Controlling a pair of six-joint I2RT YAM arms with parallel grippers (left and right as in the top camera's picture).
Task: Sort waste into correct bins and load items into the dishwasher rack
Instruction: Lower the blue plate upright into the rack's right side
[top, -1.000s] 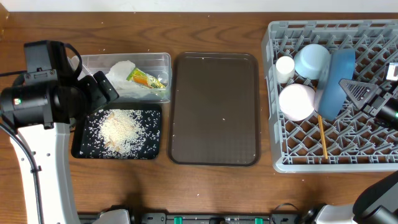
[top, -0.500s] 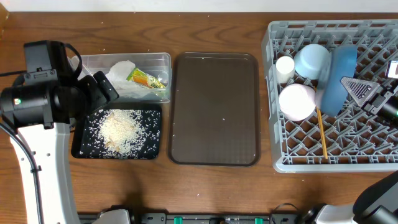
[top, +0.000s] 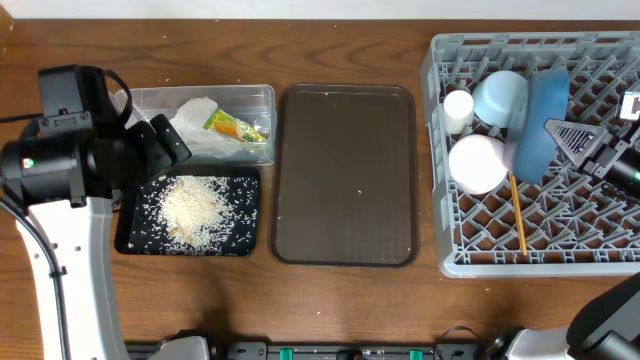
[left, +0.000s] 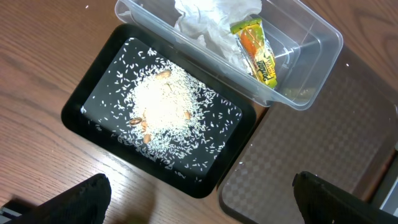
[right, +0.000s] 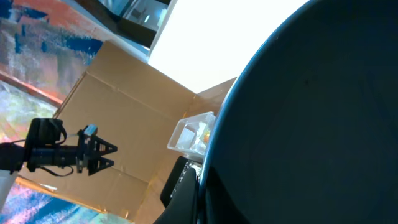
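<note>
The grey dishwasher rack (top: 560, 250) at the right holds a cream cup (top: 458, 105), a light-blue bowl (top: 502, 96), a white bowl (top: 478, 163) and chopsticks (top: 518, 215). My right gripper (top: 572, 143) is shut on the blue plate (top: 537, 125), which is held on edge above the rack and fills the right half of the right wrist view (right: 311, 124). My left gripper (left: 199, 202) is open and empty above the bins. The clear tub (left: 311, 81) holds the white napkin (left: 211, 25) and the snack wrapper (left: 255, 50). The black tray (left: 99, 93) holds the rice (left: 165, 102).
A dark brown serving tray (top: 345, 175) lies between the bins and the rack. The left arm's body (top: 60, 150) stands over the table's left side, beside the bins.
My right gripper and the blue plate have shifted slightly toward the rack's far side. The left arm has not moved.
</note>
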